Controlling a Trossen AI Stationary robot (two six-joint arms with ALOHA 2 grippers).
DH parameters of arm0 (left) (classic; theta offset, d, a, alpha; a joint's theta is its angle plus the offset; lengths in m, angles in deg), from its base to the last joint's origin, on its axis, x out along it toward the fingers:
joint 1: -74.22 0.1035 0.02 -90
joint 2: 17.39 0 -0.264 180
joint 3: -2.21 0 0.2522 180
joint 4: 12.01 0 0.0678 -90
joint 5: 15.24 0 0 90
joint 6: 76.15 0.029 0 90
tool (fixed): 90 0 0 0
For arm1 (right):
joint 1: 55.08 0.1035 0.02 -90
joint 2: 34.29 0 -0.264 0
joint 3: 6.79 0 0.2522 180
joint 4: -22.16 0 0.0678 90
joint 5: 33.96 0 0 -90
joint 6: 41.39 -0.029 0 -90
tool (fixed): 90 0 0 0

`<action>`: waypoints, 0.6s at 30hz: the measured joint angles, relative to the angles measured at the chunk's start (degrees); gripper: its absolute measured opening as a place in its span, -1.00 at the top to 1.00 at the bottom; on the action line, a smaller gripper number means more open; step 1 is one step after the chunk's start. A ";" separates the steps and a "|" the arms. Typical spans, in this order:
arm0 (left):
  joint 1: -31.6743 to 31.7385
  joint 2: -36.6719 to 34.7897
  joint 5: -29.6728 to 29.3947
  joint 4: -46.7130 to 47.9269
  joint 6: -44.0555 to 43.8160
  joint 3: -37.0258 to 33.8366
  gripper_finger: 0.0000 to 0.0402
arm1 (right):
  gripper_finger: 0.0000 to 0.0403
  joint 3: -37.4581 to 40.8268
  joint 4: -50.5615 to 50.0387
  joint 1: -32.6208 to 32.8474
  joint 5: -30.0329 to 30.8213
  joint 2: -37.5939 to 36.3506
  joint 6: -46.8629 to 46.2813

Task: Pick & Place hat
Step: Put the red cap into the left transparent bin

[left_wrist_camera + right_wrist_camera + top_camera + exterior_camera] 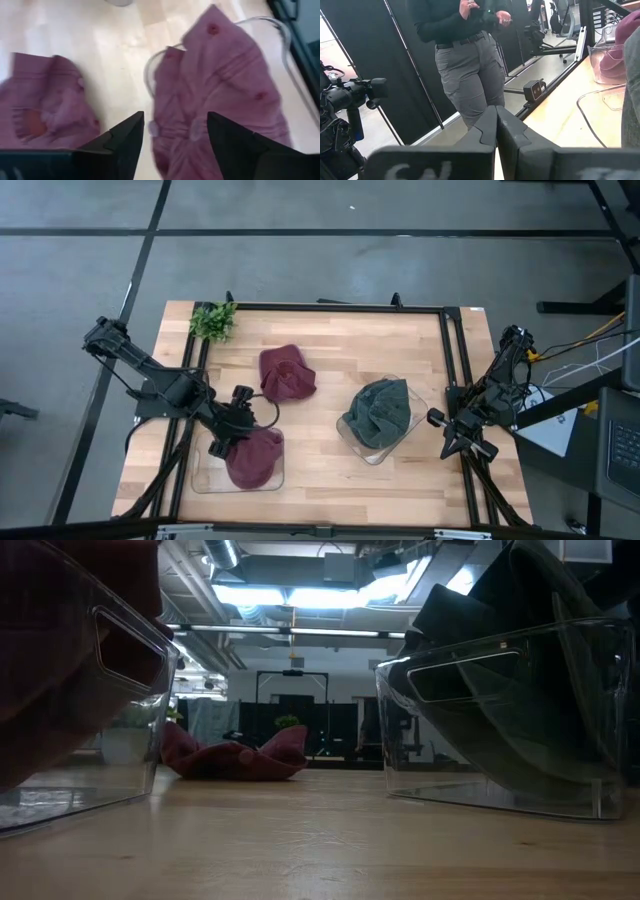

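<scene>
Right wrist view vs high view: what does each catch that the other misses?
Only the right wrist view: a person standing beside the table. Only the high view: the plant, the left gripper. Both: the shut right gripper, the green hat, and the maroon hat in its clear bin.

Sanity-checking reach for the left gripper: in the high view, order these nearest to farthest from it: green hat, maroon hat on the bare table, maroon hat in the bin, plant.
1. Maroon hat in the bin, directly under the left gripper, jaws open.
2. Maroon hat on the bare table, table centre.
3. Plant, far left corner.
4. Green hat, right-side bin.
</scene>
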 joint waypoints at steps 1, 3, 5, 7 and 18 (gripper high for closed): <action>0.07 -0.32 -0.97 0.19 0.01 0.00 -0.08 | 0.97 0.00 0.00 -0.02 0.00 0.00 0.00; 0.63 -1.08 -2.68 0.38 0.09 0.00 -0.13 | 0.97 0.00 0.00 0.00 0.00 0.01 0.01; 1.49 -2.11 -4.83 0.26 0.10 0.00 -0.16 | 0.97 0.00 0.02 0.00 0.00 0.01 0.00; 2.84 -3.28 -6.84 -0.23 0.41 0.00 -0.19 | 0.97 0.00 0.00 -0.02 0.00 0.02 0.00; 13.86 -4.66 -10.54 -10.14 7.43 0.02 -0.15 | 0.97 0.00 0.00 -0.02 0.00 0.02 0.02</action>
